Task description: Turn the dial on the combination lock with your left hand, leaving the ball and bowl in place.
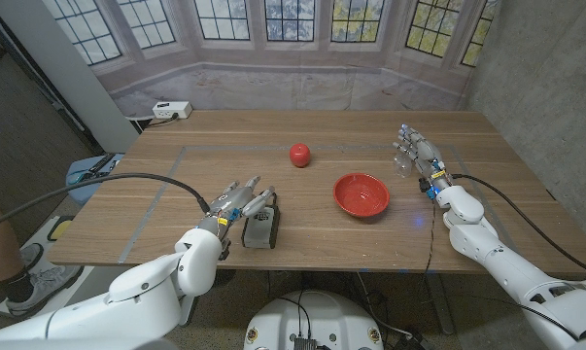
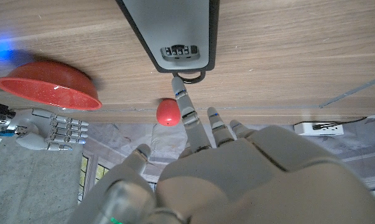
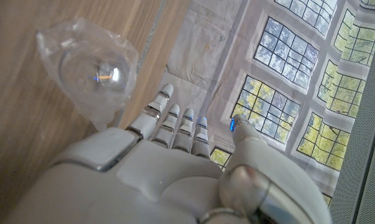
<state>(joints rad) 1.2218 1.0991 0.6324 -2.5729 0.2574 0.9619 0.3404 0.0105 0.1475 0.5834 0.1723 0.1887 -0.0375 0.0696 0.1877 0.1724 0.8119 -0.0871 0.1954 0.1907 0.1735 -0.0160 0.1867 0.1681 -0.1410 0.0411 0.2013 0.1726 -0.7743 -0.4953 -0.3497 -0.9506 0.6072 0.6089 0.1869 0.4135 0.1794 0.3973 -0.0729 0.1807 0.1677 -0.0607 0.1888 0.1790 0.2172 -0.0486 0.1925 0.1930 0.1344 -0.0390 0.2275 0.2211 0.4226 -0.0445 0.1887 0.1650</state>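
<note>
The combination lock [image 1: 261, 229] is a grey box with a black rim, lying near the table's front edge. Its row of dials [image 2: 180, 51] shows in the left wrist view. My left hand [image 1: 236, 206] is just left of the lock with its fingers apart, holding nothing. One outstretched fingertip [image 2: 178, 84] reaches the small ring at the lock's end. The red ball [image 1: 299, 155] lies mid-table and the red bowl [image 1: 361, 194] to its right. My right hand [image 1: 419, 156] stands at the right side with straight fingers, holding nothing.
A crumpled clear plastic piece [image 3: 91, 68] lies on the table by my right hand. A white power strip [image 1: 172, 111] sits at the far left corner. A person's leg and shoe [image 1: 11, 272] show left of the table. Tape lines [image 1: 166, 180] mark the tabletop.
</note>
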